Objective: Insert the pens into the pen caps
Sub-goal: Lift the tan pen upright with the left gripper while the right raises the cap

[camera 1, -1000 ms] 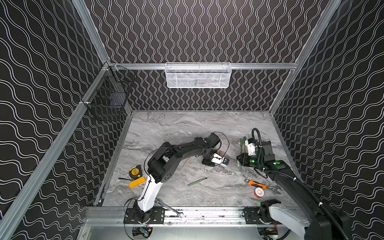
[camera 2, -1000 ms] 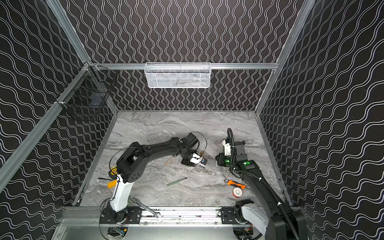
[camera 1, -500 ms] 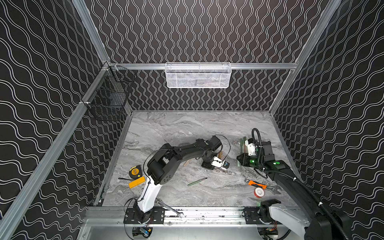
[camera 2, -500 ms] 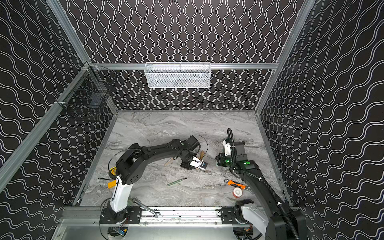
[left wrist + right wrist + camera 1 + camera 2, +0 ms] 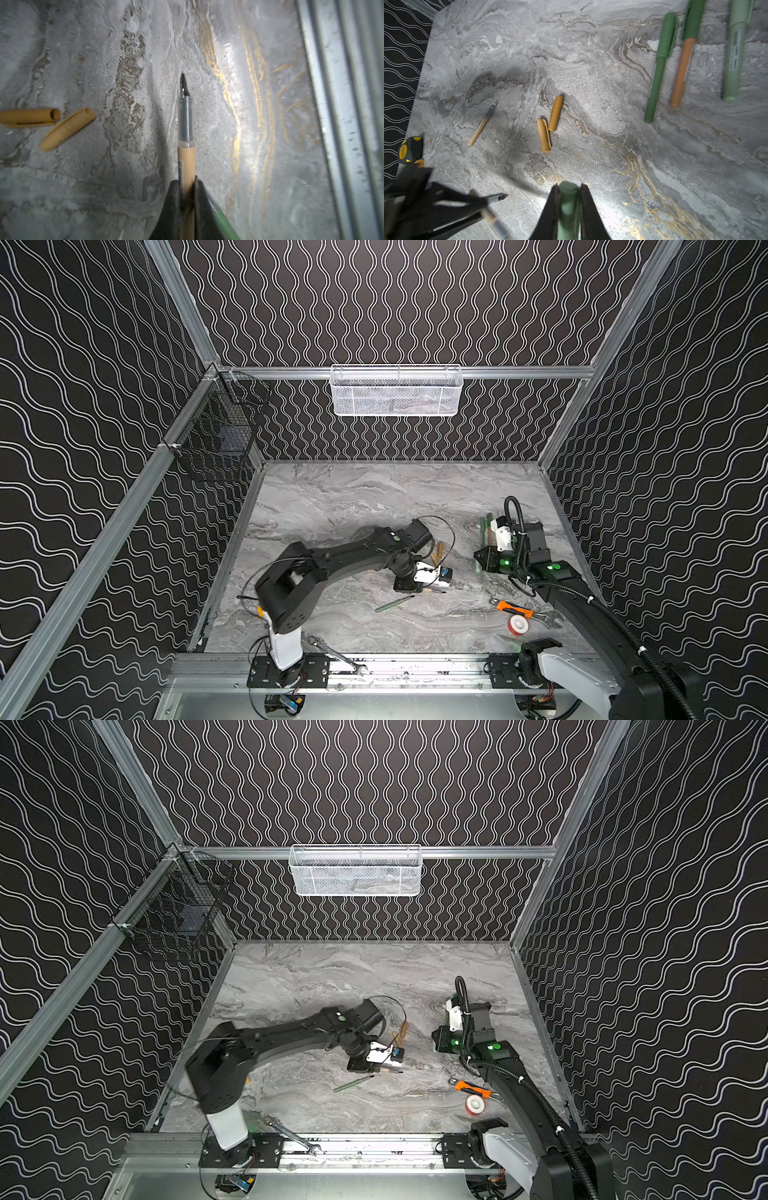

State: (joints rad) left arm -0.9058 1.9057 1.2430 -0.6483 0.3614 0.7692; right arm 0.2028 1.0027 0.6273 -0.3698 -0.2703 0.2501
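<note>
at the far left, a black wire basket [image 5: 216, 427] is hung on the side wall. a yellow tape measure [image 5: 410, 149] is seen at the table's left edge. a steel wrench [image 5: 332, 649] is laid across the front rail beside the left arm's base.

on the grey marble tabletop [image 5: 332, 506], an uncapped green pen [image 5: 394, 603] is laid flat near the middle, with its dark tip turned toward the left claw [image 5: 187, 182]. that claw is clamped on the barrel of a tan pen [image 5: 186, 153], and the pen's dark tip is pointed away from the claw. this pen is clear of the marble.

a second tan pen [image 5: 480, 124], also uncapped, is laid flat on the far side of the caps from the right claw. two tan caps [image 5: 437, 551] are laid close together just behind the left claw, with no pen in either. above the middle, a white mesh basket [image 5: 395, 391] is hung on the back wall.

further right, the right claw [image 5: 568, 187] is closed around a muted green cap [image 5: 568, 205]. three capped pens [image 5: 658, 68] are laid side by side just beyond it. near the front right, an orange-handled tool [image 5: 513, 608] and a red-and-white tape roll [image 5: 518, 624] are set next to each other.
</note>
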